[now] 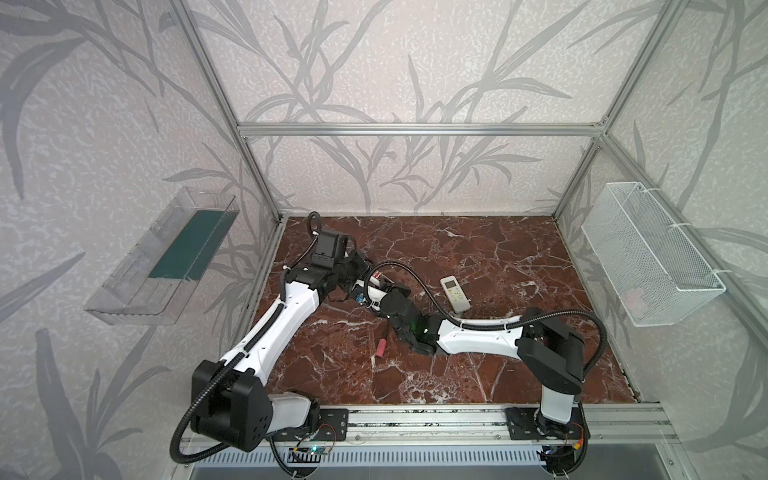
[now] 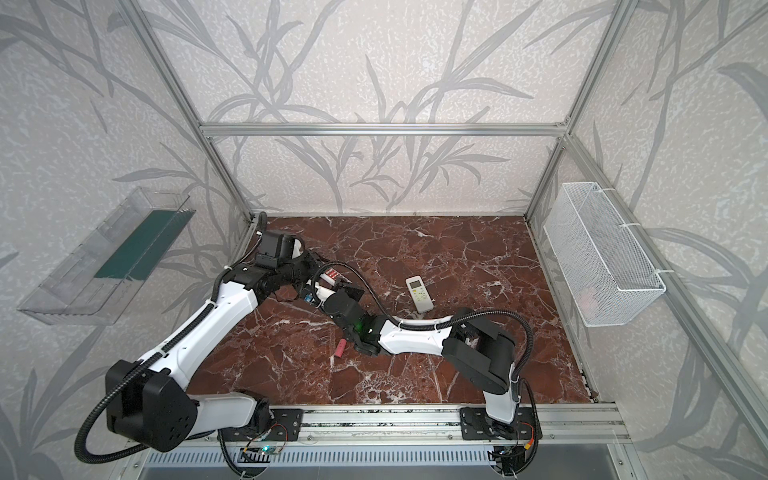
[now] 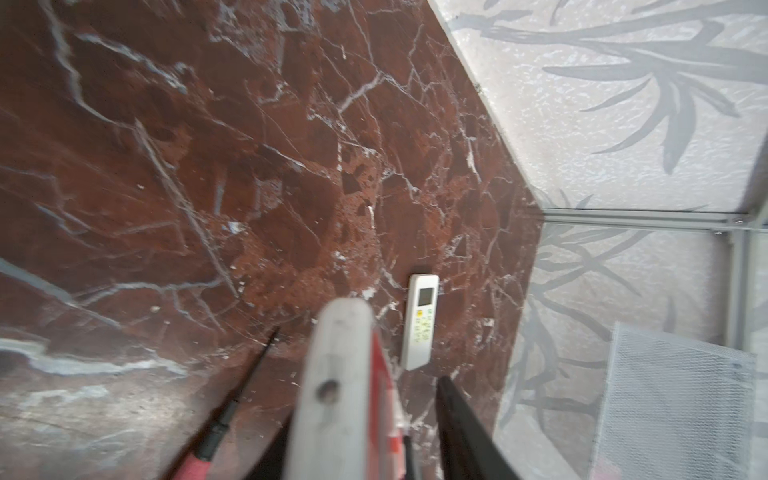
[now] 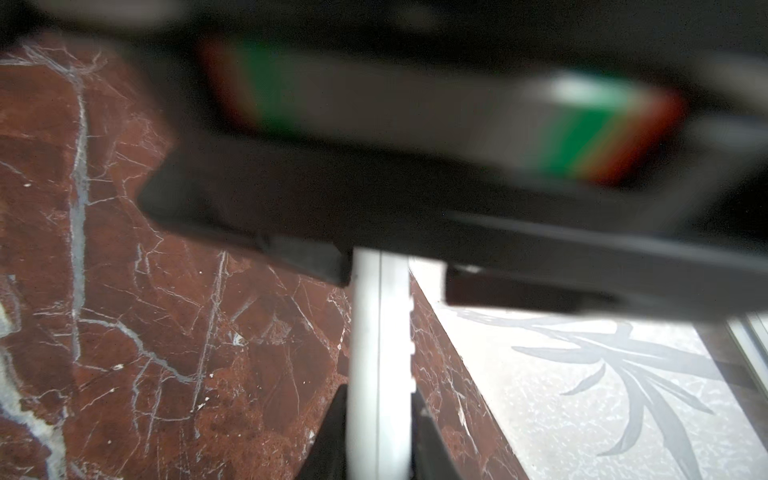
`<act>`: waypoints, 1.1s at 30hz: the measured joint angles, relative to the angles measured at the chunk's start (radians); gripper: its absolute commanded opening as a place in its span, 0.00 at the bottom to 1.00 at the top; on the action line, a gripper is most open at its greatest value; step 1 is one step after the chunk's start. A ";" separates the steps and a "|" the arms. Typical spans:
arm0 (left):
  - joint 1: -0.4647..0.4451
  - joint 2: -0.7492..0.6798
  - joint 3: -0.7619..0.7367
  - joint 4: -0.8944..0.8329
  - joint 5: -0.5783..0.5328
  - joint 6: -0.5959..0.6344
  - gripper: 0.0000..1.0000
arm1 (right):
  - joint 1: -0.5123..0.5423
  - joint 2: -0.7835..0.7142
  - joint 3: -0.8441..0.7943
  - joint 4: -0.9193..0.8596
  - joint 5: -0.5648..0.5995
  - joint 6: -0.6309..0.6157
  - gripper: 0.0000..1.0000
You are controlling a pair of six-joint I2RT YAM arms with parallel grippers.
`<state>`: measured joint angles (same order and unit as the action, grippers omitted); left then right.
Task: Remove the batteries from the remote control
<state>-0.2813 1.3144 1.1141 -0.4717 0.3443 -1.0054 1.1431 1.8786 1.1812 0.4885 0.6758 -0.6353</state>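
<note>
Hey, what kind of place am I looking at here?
Probably a robot lab test cell: aluminium frame, wallpapered panels, left arm and right arm bolted to a front rail, marble-look tabletop.

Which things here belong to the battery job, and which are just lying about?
Job: white remote, clamped in the right tool; left tool open around it.
Lying about: second remote, untouched; pink screwdriver; wire basket; clear tray.

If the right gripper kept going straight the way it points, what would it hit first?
Probably the left arm, black and blurred, just beyond the white remote that the right gripper holds; depth is unclear.
</note>
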 measured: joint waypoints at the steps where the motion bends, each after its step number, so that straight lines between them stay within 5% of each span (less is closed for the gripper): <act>1: -0.001 0.000 0.005 0.006 0.013 0.012 0.99 | 0.000 -0.001 0.000 -0.002 -0.004 0.003 0.06; 9: -0.002 -0.040 0.013 0.077 0.077 0.159 0.99 | -0.042 -0.098 0.001 -0.130 -0.105 0.151 0.06; 13: 0.041 -0.108 0.008 0.153 0.080 0.229 0.99 | -0.132 -0.232 0.003 -0.266 -0.332 0.345 0.07; 20: 0.148 -0.202 -0.117 0.452 0.216 0.227 0.97 | -0.334 -0.368 0.008 -0.402 -0.562 0.624 0.09; 33: 0.149 -0.194 -0.349 1.099 0.612 0.289 0.91 | -0.476 -0.460 0.035 -0.510 -1.065 0.812 0.10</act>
<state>-0.1322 1.1206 0.7650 0.6277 0.9565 -0.7166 0.6666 1.4181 1.2163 -0.0216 -0.3893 0.1768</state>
